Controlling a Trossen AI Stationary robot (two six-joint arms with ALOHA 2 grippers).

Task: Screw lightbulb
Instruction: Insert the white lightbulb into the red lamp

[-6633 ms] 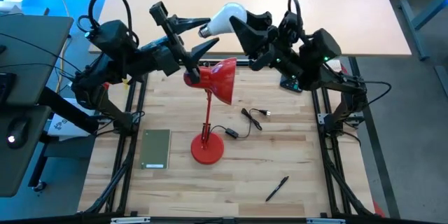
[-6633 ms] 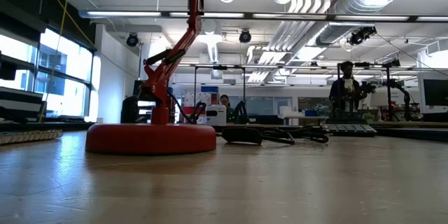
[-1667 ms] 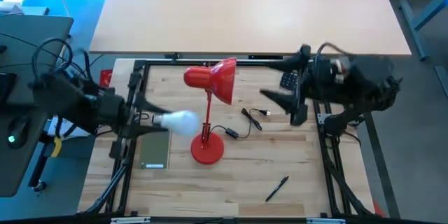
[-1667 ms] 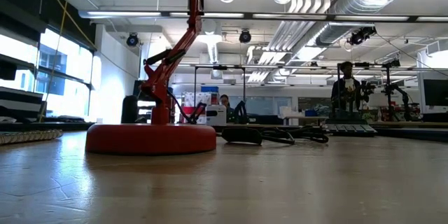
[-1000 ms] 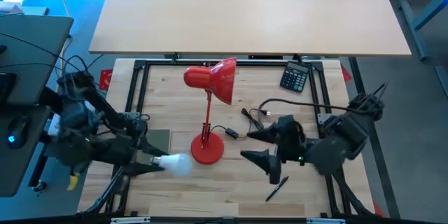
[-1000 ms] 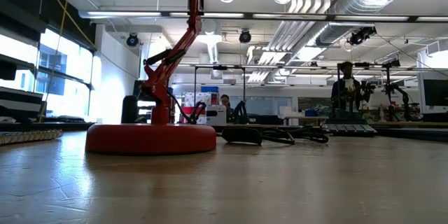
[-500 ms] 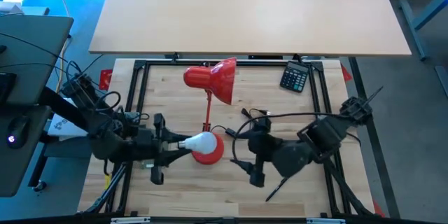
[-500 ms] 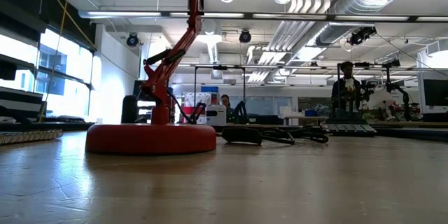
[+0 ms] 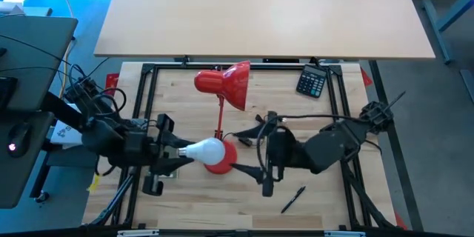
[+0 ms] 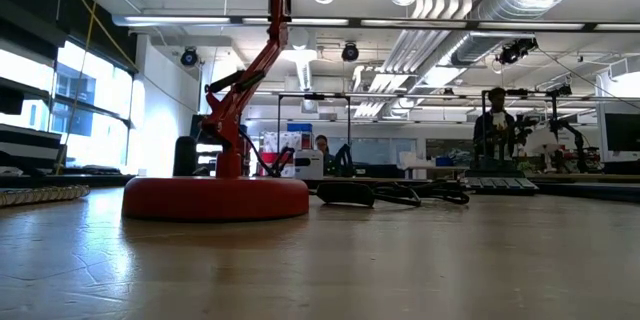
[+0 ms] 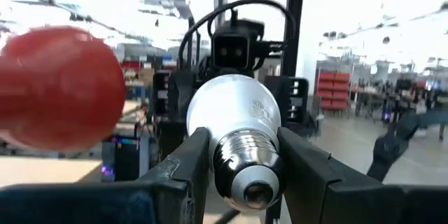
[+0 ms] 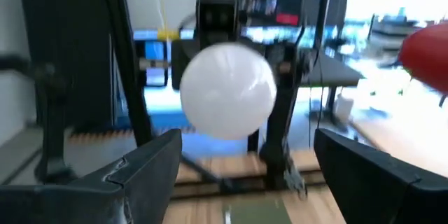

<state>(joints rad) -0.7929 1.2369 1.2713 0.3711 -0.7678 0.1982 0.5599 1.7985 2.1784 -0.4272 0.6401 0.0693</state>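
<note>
The white lightbulb (image 9: 206, 150) hangs in the air over the table, its round end (image 12: 227, 91) toward the table's right. My left gripper (image 9: 180, 153) is shut on it from the left. In the high view the bulb covers part of the red lamp's round base (image 9: 222, 163). The lamp's shade (image 9: 224, 84) hangs farther back, clear of both grippers. My right gripper (image 9: 238, 151) is open. It faces the bulb's round end from the right, and its two fingers (image 12: 147, 171) stand wide and short of the bulb. My left gripper pinches the bulb's metal screw base (image 11: 245, 155) between its two fingers (image 11: 183, 171), one on each side. The fingers come roughly level from the table's left. The bulb is lifted clear, lying along the fingers with its glass end pointing away from them.
The lamp's base (image 10: 215, 198) stands on the wooden table with its black cable (image 9: 268, 124) lying to the right. A calculator (image 9: 309, 83) lies at the far right and a black pen (image 9: 293, 198) near the front. Black frame rails (image 9: 144, 89) border the table.
My left gripper has carried the bulb from the far side toward the lamp's base, to the front and a little left, and turned so the bulb points right. My right gripper has come toward the front of the table and rolled about its own axis, staying open.
</note>
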